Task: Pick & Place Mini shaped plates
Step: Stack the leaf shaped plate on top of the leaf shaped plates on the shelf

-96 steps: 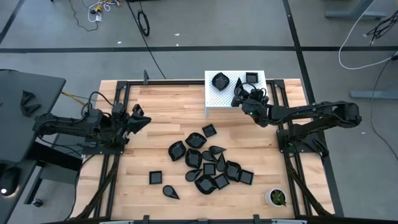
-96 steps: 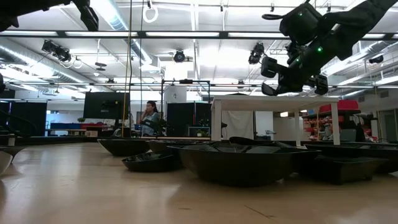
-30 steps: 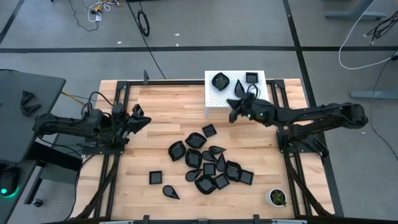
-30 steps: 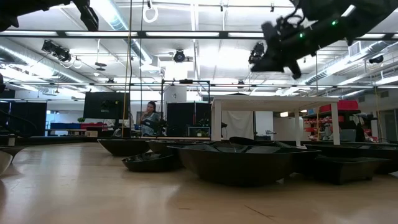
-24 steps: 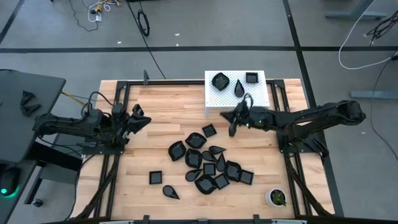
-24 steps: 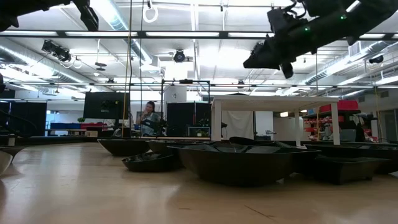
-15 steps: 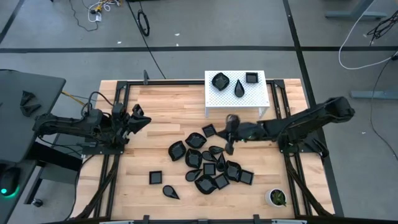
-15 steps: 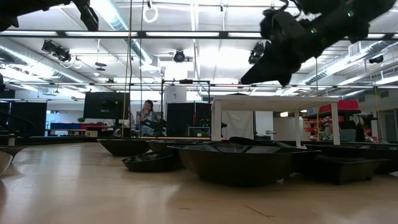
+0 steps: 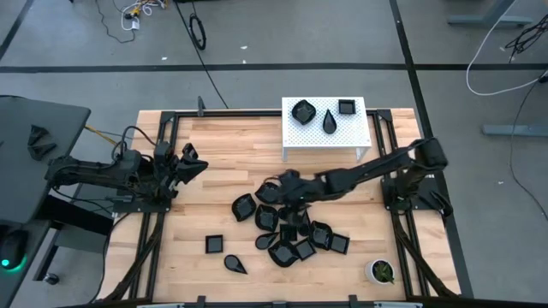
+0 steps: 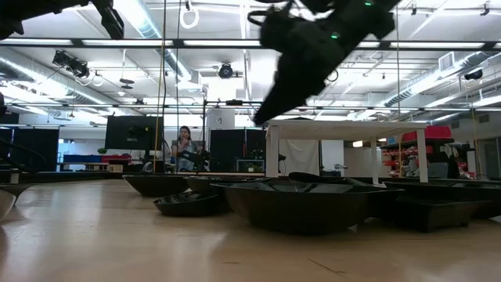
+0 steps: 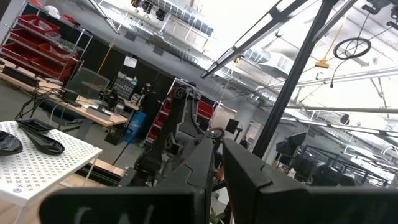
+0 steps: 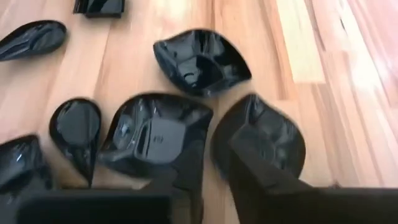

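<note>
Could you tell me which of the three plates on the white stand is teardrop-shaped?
The middle plate; the left plate is rounded, the right plate square.

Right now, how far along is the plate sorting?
Done: three mini plates sit on the white perforated stand. In hand: nothing yet; the right pincer is empty above the black plate pile, fingers apart. Left: the pile, plus two stray plates. The left pincer waits at the table's left.

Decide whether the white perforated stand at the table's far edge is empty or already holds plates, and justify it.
Holding plates. The high view shows three black mini plates on the white stand: one rounded, one teardrop, one square.
</note>
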Available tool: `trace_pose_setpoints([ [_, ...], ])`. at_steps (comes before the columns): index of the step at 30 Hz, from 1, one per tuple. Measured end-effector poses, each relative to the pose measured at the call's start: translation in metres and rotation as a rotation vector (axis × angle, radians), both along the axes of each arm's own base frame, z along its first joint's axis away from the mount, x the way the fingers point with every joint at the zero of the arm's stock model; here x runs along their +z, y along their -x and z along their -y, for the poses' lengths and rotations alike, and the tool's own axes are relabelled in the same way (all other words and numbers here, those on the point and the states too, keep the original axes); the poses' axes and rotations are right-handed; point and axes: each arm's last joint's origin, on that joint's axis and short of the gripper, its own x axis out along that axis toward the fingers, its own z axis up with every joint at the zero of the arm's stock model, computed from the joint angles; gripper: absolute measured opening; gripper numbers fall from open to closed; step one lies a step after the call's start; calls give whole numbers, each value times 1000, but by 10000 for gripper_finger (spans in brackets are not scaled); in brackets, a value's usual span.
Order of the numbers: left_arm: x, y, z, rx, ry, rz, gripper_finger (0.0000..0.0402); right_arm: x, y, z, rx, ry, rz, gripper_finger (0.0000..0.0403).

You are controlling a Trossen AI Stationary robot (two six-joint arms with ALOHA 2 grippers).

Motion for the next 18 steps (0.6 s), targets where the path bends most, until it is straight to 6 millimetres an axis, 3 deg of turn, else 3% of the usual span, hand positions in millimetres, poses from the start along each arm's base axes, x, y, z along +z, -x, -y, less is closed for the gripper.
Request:
trace_pose_setpoints([
  [4, 0, 0, 0, 0, 0, 1, 42, 2, -23, 8, -31, -4, -22, 120],
  [9, 0, 0, 0, 0, 0, -1, 42, 0, -48, 37, -172, -52, -111, 157],
  [18, 0, 0, 0, 0, 0, 0, 42, -19, -79, 81, -82, -83, -219, 171],
])
